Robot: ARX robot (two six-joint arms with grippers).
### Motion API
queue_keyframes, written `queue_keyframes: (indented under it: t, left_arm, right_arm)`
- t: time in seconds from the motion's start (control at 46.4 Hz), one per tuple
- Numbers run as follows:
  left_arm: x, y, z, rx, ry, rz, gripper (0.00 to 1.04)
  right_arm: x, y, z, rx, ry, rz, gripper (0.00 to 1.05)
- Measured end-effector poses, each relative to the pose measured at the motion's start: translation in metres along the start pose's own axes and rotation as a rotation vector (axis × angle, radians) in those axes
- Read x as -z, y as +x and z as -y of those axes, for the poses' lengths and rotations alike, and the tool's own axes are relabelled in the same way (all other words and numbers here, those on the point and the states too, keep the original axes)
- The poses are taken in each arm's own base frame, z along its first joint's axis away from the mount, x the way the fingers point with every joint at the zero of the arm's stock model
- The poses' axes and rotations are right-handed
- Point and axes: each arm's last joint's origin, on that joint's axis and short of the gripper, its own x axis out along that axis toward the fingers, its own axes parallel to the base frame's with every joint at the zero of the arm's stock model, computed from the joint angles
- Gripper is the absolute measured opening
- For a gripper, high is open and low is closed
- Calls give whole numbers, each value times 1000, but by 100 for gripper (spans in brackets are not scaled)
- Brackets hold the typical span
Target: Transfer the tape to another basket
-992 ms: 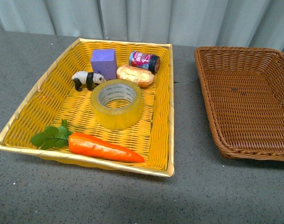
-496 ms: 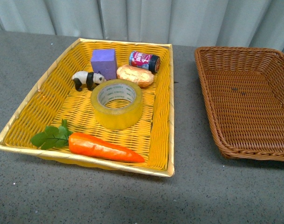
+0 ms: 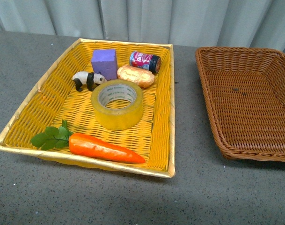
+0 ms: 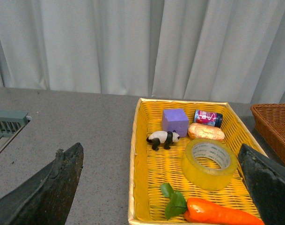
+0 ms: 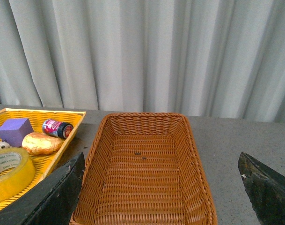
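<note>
The yellow tape roll (image 3: 117, 103) lies flat in the middle of the bright yellow woven basket (image 3: 34, 105); it also shows in the left wrist view (image 4: 209, 163) and at the edge of the right wrist view (image 5: 10, 172). The dark brown wicker basket (image 3: 210, 101) stands empty to the right, seen close in the right wrist view (image 5: 142, 178). My left gripper (image 4: 163, 187) is open, held above and short of the yellow basket. My right gripper (image 5: 161, 192) is open, held high and short of the brown basket. Neither arm shows in the front view.
In the yellow basket are a purple block (image 3: 104, 62), a toy panda (image 3: 88, 79), a bread roll (image 3: 135, 75), a small can (image 3: 144, 61) and a carrot (image 3: 102, 148). Grey curtains hang behind the grey table. A vent grille (image 4: 9, 121) lies far left.
</note>
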Motion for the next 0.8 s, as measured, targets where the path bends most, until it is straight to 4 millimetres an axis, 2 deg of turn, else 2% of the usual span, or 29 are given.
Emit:
queue_keyframes:
  t: [0.798]
  left_arm:
    - [0, 0, 0, 0, 0, 0, 98]
  right_arm:
    - [0, 0, 0, 0, 0, 0, 96]
